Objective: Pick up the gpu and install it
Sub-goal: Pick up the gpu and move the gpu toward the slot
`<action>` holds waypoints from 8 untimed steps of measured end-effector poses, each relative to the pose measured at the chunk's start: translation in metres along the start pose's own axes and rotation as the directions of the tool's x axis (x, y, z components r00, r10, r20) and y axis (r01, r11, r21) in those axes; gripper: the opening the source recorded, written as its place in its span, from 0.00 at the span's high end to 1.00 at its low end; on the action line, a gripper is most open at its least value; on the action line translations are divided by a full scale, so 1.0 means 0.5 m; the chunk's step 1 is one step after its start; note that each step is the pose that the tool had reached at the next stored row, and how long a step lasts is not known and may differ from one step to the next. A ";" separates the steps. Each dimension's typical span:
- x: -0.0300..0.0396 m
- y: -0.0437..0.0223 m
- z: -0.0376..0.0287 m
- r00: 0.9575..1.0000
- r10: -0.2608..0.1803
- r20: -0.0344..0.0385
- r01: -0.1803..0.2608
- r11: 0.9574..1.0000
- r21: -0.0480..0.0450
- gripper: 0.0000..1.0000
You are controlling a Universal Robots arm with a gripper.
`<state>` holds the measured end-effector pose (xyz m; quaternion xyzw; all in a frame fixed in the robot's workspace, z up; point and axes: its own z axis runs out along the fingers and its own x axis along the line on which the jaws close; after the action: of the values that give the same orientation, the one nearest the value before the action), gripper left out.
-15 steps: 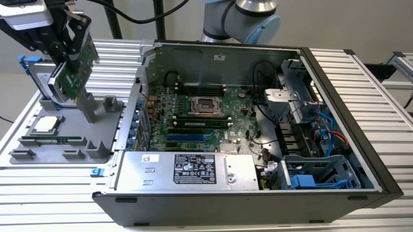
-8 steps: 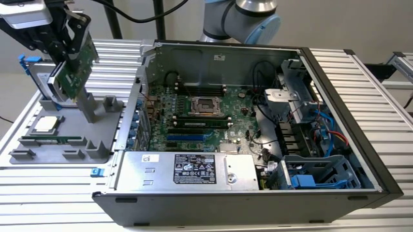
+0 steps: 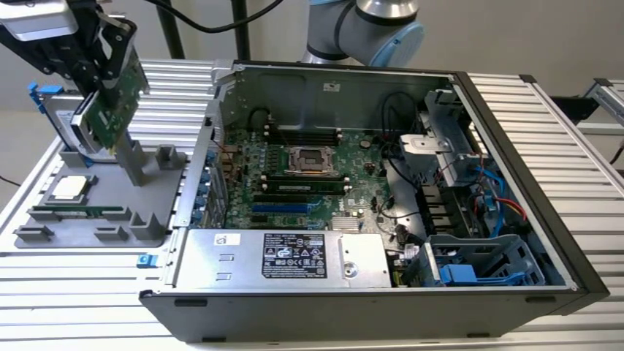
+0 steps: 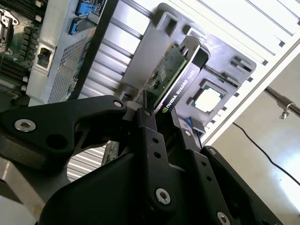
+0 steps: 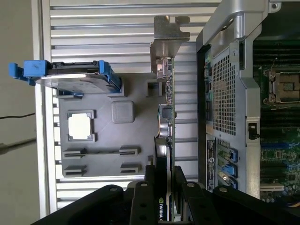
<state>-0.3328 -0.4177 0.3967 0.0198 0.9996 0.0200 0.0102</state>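
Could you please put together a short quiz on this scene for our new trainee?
1. True or false: the gpu sits in the case.
2. The gripper jaws are shut on: A) hard drive B) gpu C) memory stick.
3. In the exterior view, which side of the case is the tray on?
Key: 1 false; 2 B; 3 left.

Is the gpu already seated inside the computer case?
No, the gripper holds the gpu over the grey tray, outside the case.

Robotics lab: slatted aluminium table, opened computer tower, grey parts fixture.
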 end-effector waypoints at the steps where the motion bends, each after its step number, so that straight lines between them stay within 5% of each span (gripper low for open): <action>1: 0.000 0.000 0.000 1.000 0.000 0.000 0.000 1.000 0.000 1.00; 8: 0.000 0.000 -0.003 1.000 0.000 0.000 0.000 1.000 0.000 1.00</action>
<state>-0.3328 -0.4177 0.3982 0.0198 0.9996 0.0199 0.0102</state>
